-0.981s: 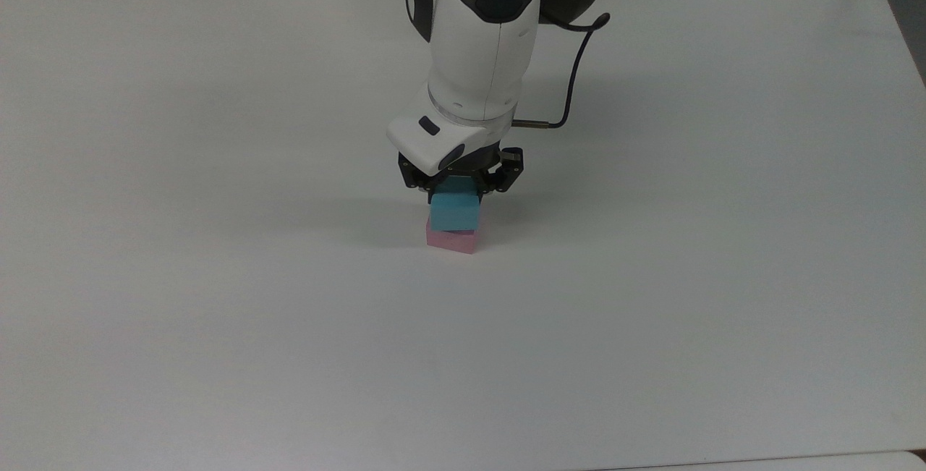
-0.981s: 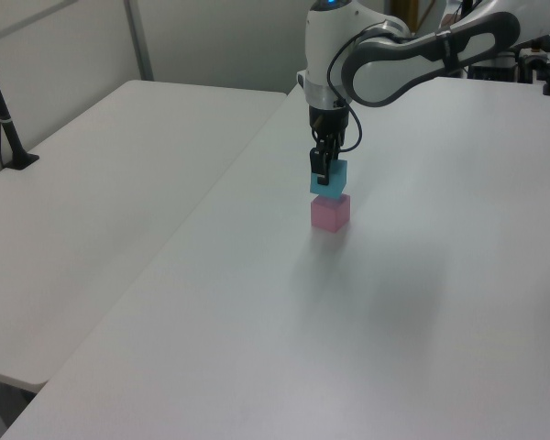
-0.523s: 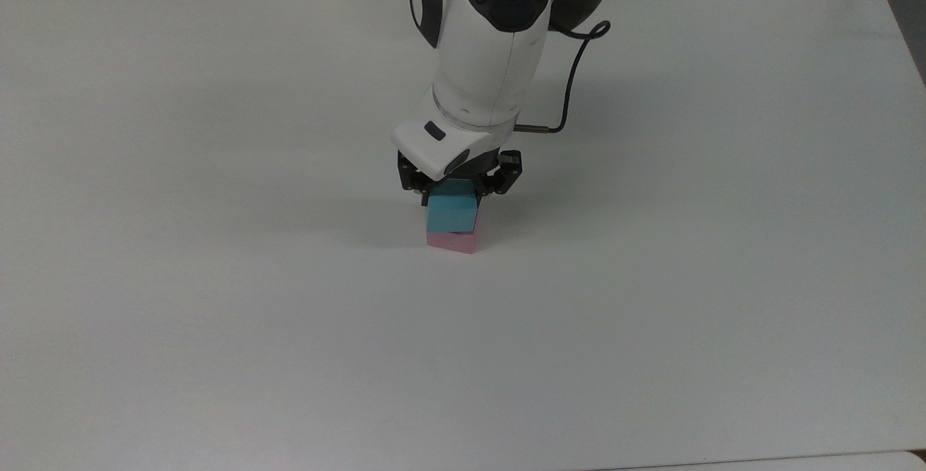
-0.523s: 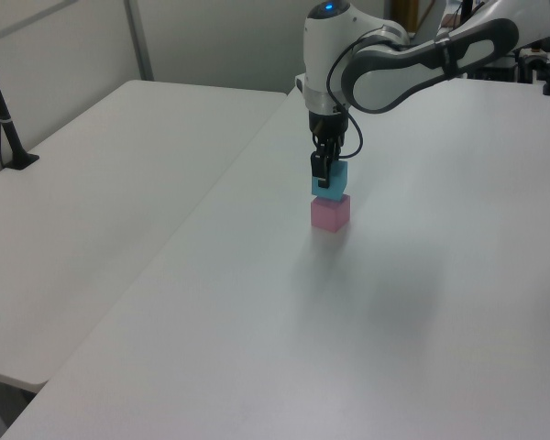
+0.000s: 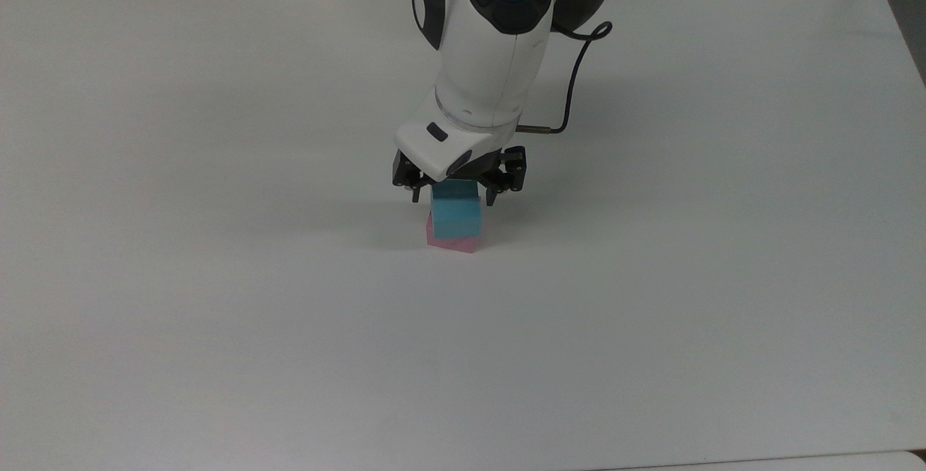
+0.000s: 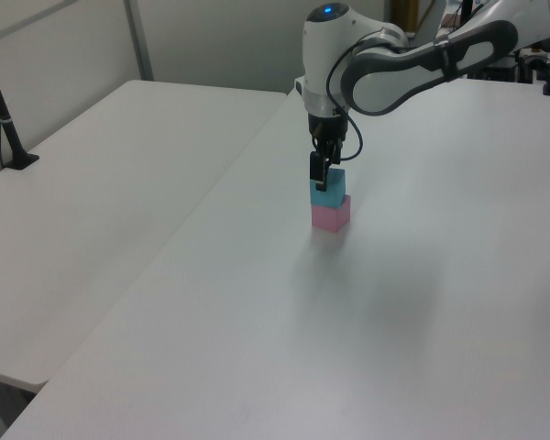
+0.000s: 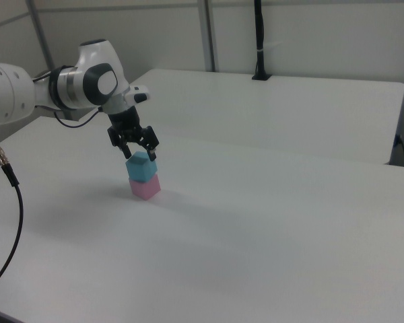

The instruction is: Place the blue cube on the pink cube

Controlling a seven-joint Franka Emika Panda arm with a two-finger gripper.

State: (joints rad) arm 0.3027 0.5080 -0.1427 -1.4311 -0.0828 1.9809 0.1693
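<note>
End effector (image 7: 140,151): fingers spread, flanking the top of the blue cube, gripping nothing.
Blue cube (image 7: 142,167): resting on the pink cube (image 7: 145,188), slightly askew.
Surface (image 5: 651,276): white, bare near the stack.
Step well done: fingers opened in place, no brushing of cube sides.

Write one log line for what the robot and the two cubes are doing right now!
tool: open, just above stack | blue cube: resting on pink cube, released | stack: on white table | step: placement done
</note>
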